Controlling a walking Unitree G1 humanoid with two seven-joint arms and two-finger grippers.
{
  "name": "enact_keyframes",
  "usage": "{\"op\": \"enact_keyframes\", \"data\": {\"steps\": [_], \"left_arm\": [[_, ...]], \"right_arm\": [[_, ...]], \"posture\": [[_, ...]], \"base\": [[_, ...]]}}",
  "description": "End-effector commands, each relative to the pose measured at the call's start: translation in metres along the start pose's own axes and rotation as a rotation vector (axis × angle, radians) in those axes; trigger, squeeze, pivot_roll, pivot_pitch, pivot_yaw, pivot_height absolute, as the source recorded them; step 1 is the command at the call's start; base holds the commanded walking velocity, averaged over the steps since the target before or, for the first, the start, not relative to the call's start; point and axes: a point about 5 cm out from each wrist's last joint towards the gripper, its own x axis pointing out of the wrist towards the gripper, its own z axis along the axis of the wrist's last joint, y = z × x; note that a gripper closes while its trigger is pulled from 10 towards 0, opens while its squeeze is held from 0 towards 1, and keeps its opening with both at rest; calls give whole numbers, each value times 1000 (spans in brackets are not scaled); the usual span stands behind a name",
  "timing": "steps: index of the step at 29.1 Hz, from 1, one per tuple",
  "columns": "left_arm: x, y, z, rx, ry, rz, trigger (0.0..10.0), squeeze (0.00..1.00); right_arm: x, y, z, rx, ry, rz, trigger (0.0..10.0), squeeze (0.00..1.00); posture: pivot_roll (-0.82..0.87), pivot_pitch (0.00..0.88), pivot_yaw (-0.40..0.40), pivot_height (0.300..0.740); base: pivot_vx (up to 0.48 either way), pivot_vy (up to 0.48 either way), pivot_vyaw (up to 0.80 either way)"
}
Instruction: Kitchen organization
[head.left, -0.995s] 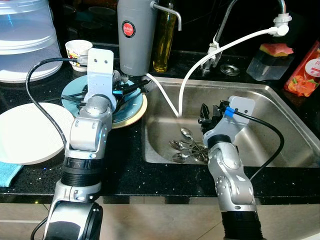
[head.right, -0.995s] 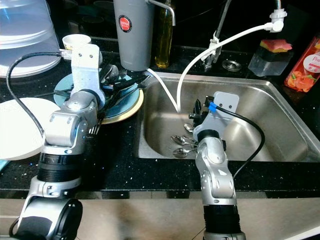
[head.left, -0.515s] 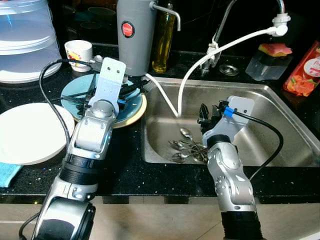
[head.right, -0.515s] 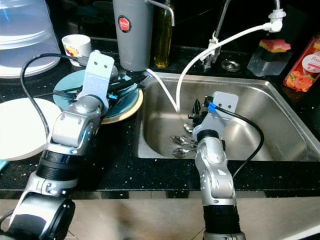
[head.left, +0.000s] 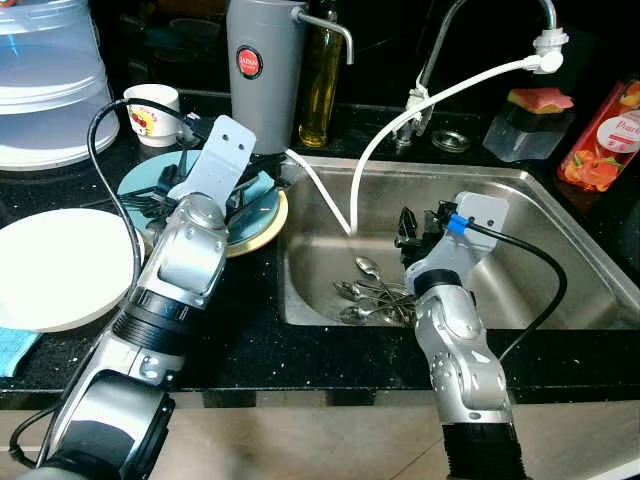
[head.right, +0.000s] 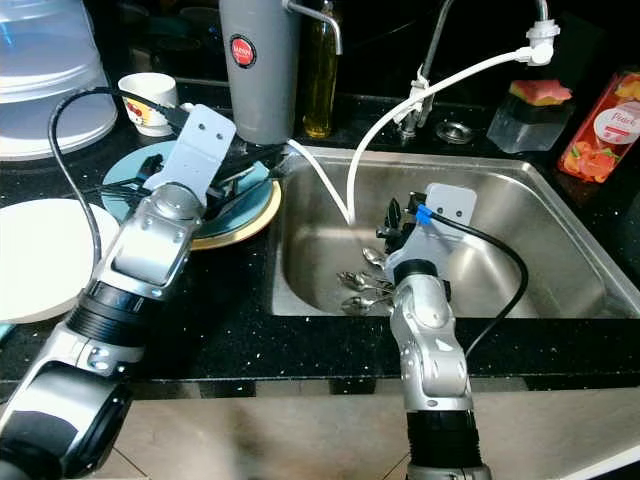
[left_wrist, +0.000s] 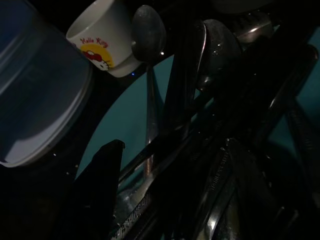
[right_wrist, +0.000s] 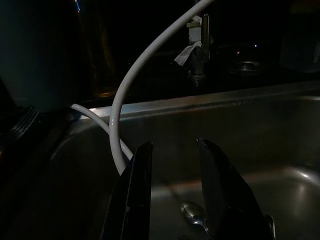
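Black speckled worktop (head.left: 250, 330) with a steel sink (head.left: 560, 215) set into it; the worktop's front edge runs just below the sink, with a narrow bare strip between.

Left of the sink: teal plate (head.left: 150, 180) stacked on a yellow-rimmed plate (head.left: 268, 222) that almost touches the sink rim, loaded with dark cutlery (left_wrist: 200, 150). White plate (head.left: 60, 265) lies farther left, near the front edge. Cup (head.left: 150, 105), grey dispenser (head.left: 258, 70) and oil bottle (head.left: 322, 75) stand behind, crowding the back.

Spoons (head.left: 372, 295) lie clustered at the sink's front-left floor; right half of the basin is open. White hose (head.left: 400, 125) drops from the tap into the basin.

Left claw (head.right: 225, 165) sits over the cutlery on the teal plate; grip state cannot be told. Right claw (right_wrist: 172, 185) hangs above the spoons, fingers (right_wrist: 135, 195) apart, holding nothing.

Versus 1.0 s ago: left forearm has swung to lean rightward toward the sink; right arm unchanged.
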Motion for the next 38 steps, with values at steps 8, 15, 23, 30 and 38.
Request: {"op": "enact_keyframes", "data": {"steps": [8, 15, 23, 30, 38], "left_arm": [[11, -9, -39, 32, 184, -67, 314, 0], [13, -12, -48, -120, 281, -137, 0, 0], [16, -6, -44, -238, 296, -113, 0, 0], [10, -1, -10, -154, 27, -32, 10000, 0], [-12, -1, 38, -246, -255, -96, 10000, 0]], "right_arm": [[-1, -2, 0, 1, -2, -9, 10000, 0], [-1, -2, 0, 1, -1, -11, 10000, 0], [-1, -2, 0, 1, 0, -11, 10000, 0], [-1, -2, 0, 1, 1, -10, 10000, 0], [-1, -2, 0, 2, 1, -10, 10000, 0]], "posture": [[212, 23, -92, 740], [211, 25, -92, 740], [211, 32, -94, 740], [211, 32, -95, 740], [212, 33, -95, 740]], "base": [[0, 0, 0], [0, 0, 0], [0, 0, 0], [0, 0, 0], [0, 0, 0]]}}
